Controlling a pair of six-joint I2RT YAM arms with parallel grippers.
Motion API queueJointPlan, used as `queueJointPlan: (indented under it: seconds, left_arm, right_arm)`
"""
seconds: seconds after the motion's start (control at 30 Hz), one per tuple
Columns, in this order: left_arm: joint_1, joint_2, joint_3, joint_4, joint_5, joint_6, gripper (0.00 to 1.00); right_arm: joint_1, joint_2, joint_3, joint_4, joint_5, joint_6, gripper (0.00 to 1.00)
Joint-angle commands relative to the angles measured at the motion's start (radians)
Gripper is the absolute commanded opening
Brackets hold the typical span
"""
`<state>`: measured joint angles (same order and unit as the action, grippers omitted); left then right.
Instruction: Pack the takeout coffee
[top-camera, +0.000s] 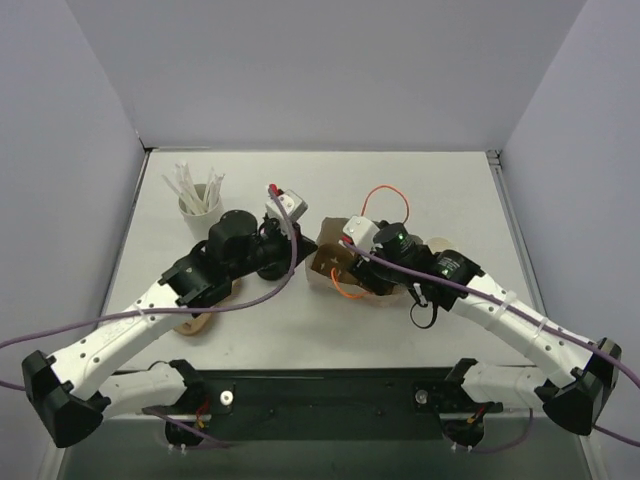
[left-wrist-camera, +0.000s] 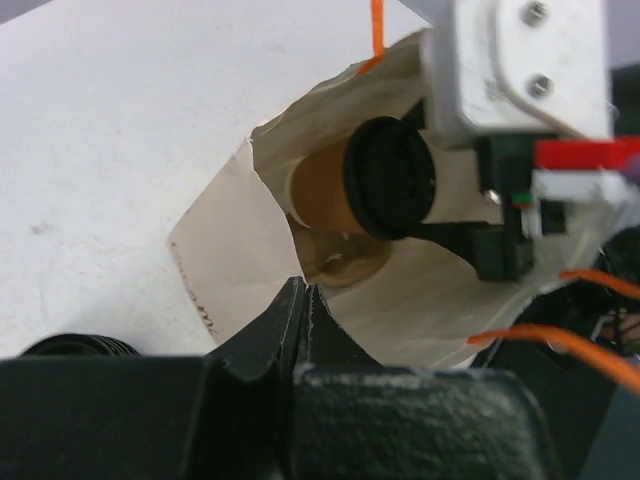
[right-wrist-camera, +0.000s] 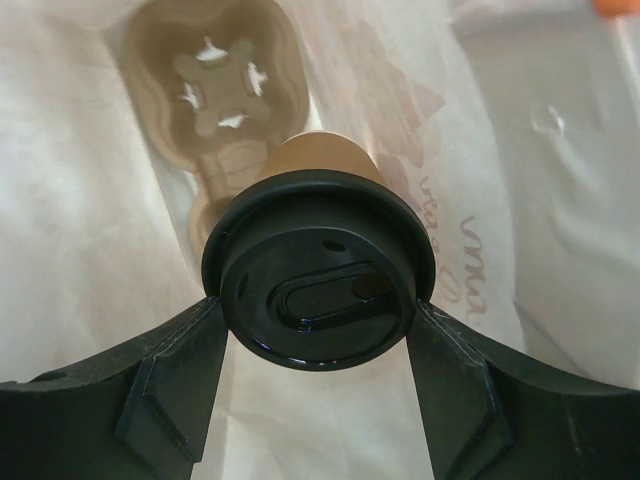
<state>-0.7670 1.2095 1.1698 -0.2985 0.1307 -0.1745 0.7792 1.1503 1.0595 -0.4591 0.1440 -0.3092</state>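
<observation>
My right gripper (right-wrist-camera: 318, 312) was clamped on the coffee cup (right-wrist-camera: 318, 285) at its black lid, inside the paper bag (left-wrist-camera: 225, 250). A cardboard tray (right-wrist-camera: 215, 85) lay deeper in the bag. My left gripper (left-wrist-camera: 303, 292) was pinched together on the bag's edge.

The paper bag (left-wrist-camera: 230, 250) gapes wide, with room all around the takeout coffee (left-wrist-camera: 385, 180). The right gripper (right-wrist-camera: 318, 330), clamped on it, fills the middle. Deeper in, a brown cup carrier (right-wrist-camera: 215, 70) blocks the back. The left gripper (left-wrist-camera: 303, 300) pinches the bag's edge.

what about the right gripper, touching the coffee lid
Touching. The right wrist view shows the right gripper with fingers pressed against both sides of the coffee lid, no gap.
</observation>
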Motion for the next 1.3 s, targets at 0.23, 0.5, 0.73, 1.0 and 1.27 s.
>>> queueJointPlan:
  seconds: [0.23,0.5,0.73,1.0,1.27]
  left_arm:
    - [-0.106,-0.441,-0.469,0.338,-0.147,-0.086,0.00]
    - [-0.100,-0.318,-0.420,0.519,-0.302,0.139,0.00]
    - [-0.098,-0.361,-0.504,0.582,-0.322,0.086,0.00]
    - [-0.120,-0.462,-0.613,0.549,-0.281,-0.011,0.00]
    - [-0.144,-0.518,-0.654,0.473,-0.244,-0.089,0.00]
  right_arm:
    - [0.173,-0.052,-0.076,-0.006,0.155,-0.047,0.54]
    - [0.128,0.072,0.022,0.069,0.197,-0.209,0.54]
    - [0.104,0.100,0.028,0.123,0.201,-0.261,0.54]
    - [0.134,0.049,-0.058,0.126,0.161,-0.238,0.54]
    - [0.183,0.035,-0.156,0.138,0.199,-0.180,0.53]
